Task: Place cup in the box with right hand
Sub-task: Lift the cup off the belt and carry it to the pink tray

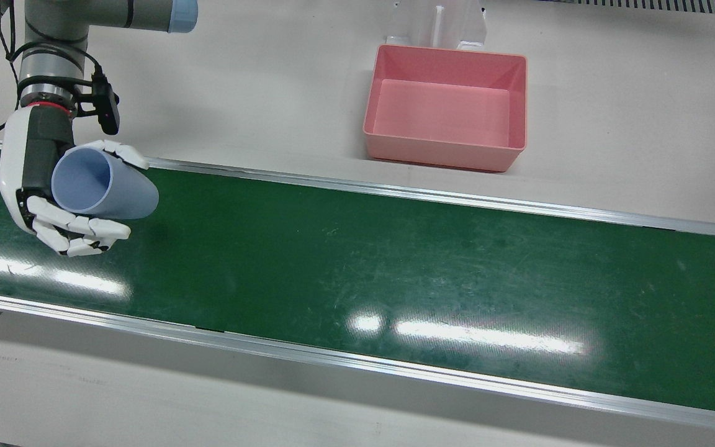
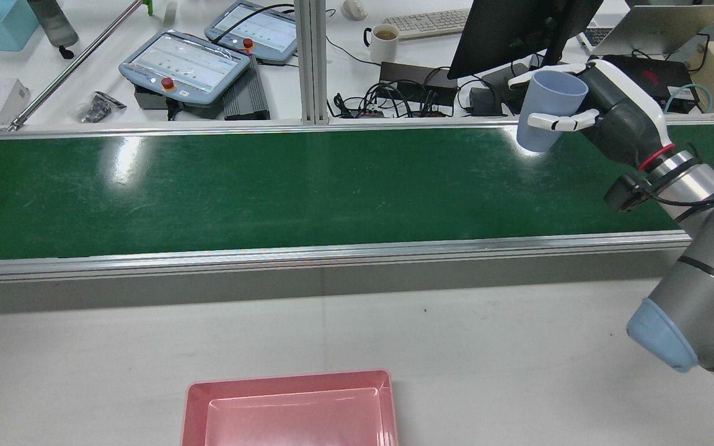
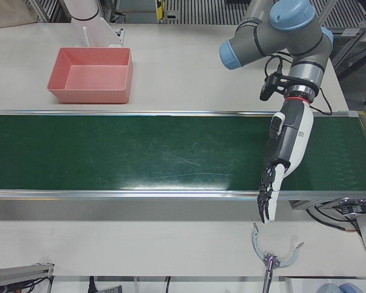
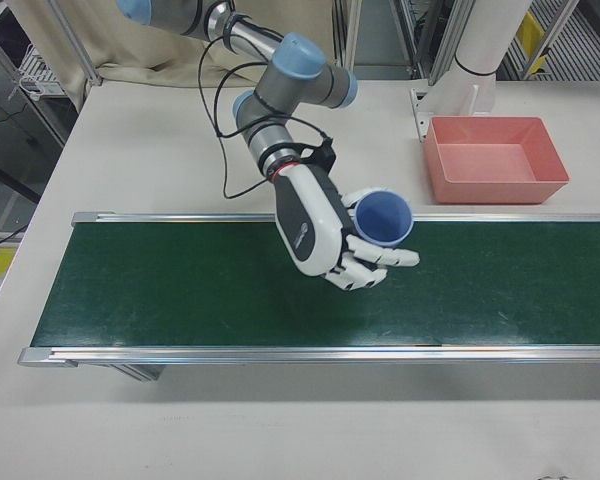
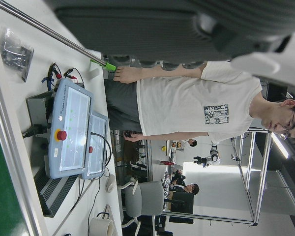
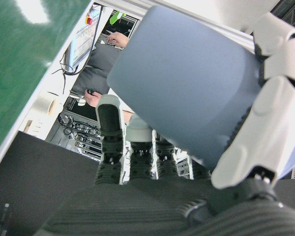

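Belt (image 1: 395,261) edges run as two aluminium rails across the front view, from nine o'clock to three o'clock, and the dark green surface between them is scuffed, glossy with lamp glare, and bare apart from what hangs over it. Pale table (image 1: 270,93) lies on both sides of the belt. On that table, at about one o'clock from the front view's centre, sits the pink box (image 1: 446,107), open-topped, with nothing inside it and its near wall just short of the belt's rail.

At nine o'clock in that view the right hand (image 1: 53,186) holds the cup (image 1: 106,183) above the belt, well apart from the box. White fingers (image 1: 78,226) wrap one side of the cup and another rests against the opposite side, near the rim. The cup is pale blue-grey, smooth, tapering toward its base; in the rear view (image 2: 548,109) it stands nearly upright, mouth up, clear of the belt.

The left hand (image 3: 285,155) hangs over the belt's other end, at three o'clock in the left-front view, fingers stretched nearly level and holding nothing. Beyond the belt's far side, the rear view shows a desk with teach pendants (image 2: 186,60), a mug (image 2: 384,41) and cables.
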You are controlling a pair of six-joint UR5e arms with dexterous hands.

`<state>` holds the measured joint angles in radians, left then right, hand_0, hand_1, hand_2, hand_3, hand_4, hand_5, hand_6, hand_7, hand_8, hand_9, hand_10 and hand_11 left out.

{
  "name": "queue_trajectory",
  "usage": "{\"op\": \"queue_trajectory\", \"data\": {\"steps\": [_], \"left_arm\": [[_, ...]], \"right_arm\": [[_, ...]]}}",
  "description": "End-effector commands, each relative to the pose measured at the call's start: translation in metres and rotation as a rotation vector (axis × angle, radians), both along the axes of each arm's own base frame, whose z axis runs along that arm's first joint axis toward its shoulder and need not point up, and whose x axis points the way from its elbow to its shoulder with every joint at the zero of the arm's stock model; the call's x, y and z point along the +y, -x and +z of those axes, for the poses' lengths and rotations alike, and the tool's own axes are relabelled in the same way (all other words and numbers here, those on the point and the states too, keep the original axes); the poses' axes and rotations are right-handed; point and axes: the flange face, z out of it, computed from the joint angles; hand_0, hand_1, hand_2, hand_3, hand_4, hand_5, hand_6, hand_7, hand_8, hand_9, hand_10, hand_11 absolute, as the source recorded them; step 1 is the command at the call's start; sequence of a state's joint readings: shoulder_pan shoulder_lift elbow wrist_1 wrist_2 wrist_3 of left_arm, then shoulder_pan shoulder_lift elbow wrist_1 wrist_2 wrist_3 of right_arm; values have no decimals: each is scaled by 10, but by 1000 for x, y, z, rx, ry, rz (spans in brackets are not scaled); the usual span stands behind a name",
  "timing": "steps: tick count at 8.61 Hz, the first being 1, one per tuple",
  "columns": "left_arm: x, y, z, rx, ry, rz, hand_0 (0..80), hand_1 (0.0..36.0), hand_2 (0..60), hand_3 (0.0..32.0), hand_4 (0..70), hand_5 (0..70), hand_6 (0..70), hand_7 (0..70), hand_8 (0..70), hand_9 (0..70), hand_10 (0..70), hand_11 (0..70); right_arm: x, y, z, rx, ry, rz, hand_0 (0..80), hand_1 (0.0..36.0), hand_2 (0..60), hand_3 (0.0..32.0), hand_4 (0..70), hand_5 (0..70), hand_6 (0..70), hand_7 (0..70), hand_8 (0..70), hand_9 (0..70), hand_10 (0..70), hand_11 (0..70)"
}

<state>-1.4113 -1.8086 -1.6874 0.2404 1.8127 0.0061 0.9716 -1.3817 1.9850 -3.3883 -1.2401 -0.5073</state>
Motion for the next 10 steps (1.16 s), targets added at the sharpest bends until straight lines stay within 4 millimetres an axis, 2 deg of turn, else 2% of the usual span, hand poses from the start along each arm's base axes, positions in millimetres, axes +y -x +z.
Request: {"op": "queue_trajectory", "data": {"steps": [1,3,5,6,7,8,9,10], "left_arm": [[0,0,0,0,0,0,0,0,0,0,0,0,0,0,0,0,0,0],[0,0,0,-1,0,-1,0,0,0,0,0,0,0,0,0,0,0,0],[0,0,0,0,2,-1,0,0,0,0,0,0,0,0,0,0,0,0],[0,0,0,0,0,0,0,0,0,0,0,0,0,0,0,0,0,0],[0,0,-1,0,-1,-1,0,0,0,0,0,0,0,0,0,0,0,0],[0,0,0,-1,0,-1,0,0,0,0,0,0,0,0,0,0,0,0],[0,0,0,0,0,0,0,0,0,0,0,0,0,0,0,0,0,0],[0,0,0,0,0,0,0,0,0,0,0,0,0,0,0,0,0,0]], "right_arm": [[79,50,-119,29,-165,-85,471,235,600,0,293,132,404,700,612,700,402,568],[135,119,-138,30,-190,-131,475,236,600,0,354,131,406,700,618,700,411,581],[205,208,-170,66,-235,-196,472,227,600,0,329,129,404,700,609,700,412,582],[233,236,-175,97,-249,-207,469,221,590,0,330,129,405,700,608,700,417,589],[255,270,-169,110,-253,-223,467,211,566,0,311,128,405,700,605,700,425,600],[270,308,-150,121,-249,-262,464,201,545,0,302,128,407,700,610,700,439,621],[275,336,-133,135,-246,-280,461,194,529,0,290,128,407,700,608,700,446,629],[275,340,-129,142,-242,-282,463,193,508,0,293,126,404,700,598,700,437,617]]}}
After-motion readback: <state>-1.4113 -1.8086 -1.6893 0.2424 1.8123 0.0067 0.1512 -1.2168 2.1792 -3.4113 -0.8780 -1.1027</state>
